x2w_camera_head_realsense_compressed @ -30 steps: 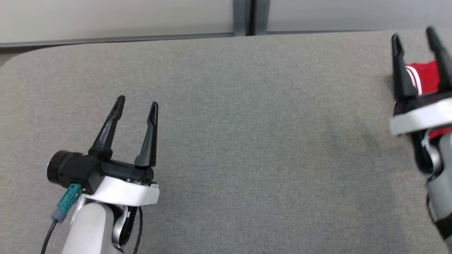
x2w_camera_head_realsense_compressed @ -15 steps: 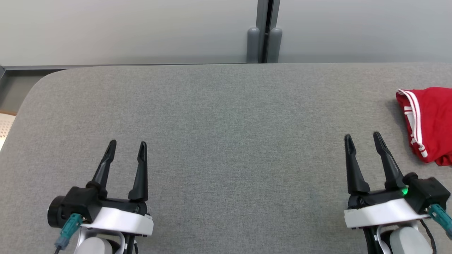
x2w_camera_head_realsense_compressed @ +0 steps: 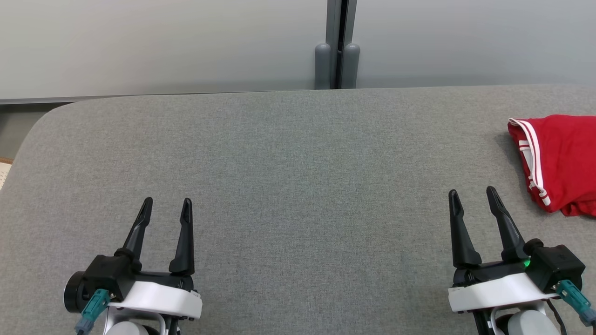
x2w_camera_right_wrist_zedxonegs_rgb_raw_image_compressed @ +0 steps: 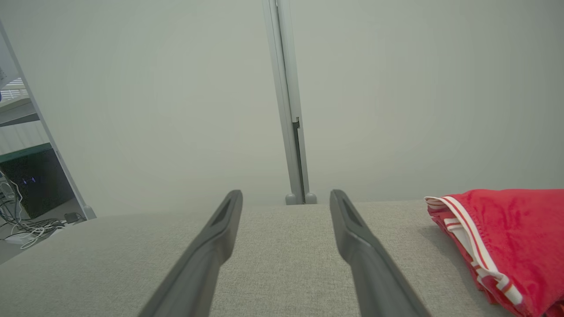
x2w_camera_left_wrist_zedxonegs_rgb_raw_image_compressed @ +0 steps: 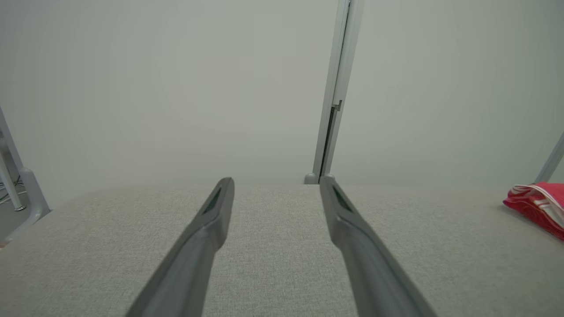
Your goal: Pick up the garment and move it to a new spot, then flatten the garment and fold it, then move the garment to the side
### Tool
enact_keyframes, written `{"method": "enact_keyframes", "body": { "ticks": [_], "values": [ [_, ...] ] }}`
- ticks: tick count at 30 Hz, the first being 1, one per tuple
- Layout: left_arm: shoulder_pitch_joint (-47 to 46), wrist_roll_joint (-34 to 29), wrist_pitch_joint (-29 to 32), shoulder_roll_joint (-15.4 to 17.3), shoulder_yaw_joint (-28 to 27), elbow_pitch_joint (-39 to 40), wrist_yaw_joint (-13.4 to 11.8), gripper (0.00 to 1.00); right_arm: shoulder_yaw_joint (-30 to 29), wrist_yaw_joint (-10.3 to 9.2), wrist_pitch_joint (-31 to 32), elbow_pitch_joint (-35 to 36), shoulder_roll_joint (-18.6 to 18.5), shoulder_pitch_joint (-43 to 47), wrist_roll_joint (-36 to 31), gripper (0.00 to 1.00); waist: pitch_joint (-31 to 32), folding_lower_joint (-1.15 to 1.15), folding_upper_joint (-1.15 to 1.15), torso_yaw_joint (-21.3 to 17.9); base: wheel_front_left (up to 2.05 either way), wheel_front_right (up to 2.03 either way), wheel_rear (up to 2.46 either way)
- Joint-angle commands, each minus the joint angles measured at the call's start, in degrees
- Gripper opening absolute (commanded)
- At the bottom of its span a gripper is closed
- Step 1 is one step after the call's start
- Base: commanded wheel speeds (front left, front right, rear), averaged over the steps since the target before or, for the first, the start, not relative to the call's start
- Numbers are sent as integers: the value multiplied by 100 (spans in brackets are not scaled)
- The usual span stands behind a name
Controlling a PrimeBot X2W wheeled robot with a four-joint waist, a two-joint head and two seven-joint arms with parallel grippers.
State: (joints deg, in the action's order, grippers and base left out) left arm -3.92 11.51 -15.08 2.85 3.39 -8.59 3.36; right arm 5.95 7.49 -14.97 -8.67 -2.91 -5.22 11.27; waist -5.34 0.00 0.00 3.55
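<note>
The left pincer [x2w_camera_head_realsense_compressed: 167, 202] hangs wide apart and empty over the grey tabletop [x2w_camera_head_realsense_compressed: 298, 153]; the right pincer [x2w_camera_head_realsense_compressed: 471, 191] likewise. The folded red garment [x2w_camera_head_realsense_compressed: 558, 158] lies far right, near it, where a careless sweep could rumple the fold or push it overboard.

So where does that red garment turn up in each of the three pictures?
Head view: red garment at the right edge, up and right of the right end effector.
Left wrist view: small, at the far right edge, below mid-height.
Right wrist view: large, lower right corner.
Shared landmark: the upright grey post behind the table, left of the garment in every view.
</note>
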Motion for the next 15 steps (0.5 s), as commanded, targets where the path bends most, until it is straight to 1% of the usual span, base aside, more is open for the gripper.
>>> {"method": "enact_keyframes", "body": {
  "ticks": [1,2,5,9,15],
  "values": [
    [14,54,-8,17,-14,-41,-41,100,-29,0,-29,-6,-4,-13,52,100,8,0,0,0,0,0,0],
    [23,78,-8,17,-10,-66,-42,100,-34,0,-29,-14,-4,-7,104,100,10,0,0,-2,0,0,0],
    [48,196,-8,17,25,-117,57,100,-28,0,-29,-28,-3,-12,155,100,17,0,0,-10,0,0,0],
    [35,234,-8,17,8,-151,68,100,-42,0,-29,-28,-3,-37,173,100,8,0,0,-16,0,0,0],
    [55,449,-8,16,-22,-226,159,100,-28,0,-29,-15,-4,-52,165,100,6,0,0,-17,0,0,0]
  ]
}}
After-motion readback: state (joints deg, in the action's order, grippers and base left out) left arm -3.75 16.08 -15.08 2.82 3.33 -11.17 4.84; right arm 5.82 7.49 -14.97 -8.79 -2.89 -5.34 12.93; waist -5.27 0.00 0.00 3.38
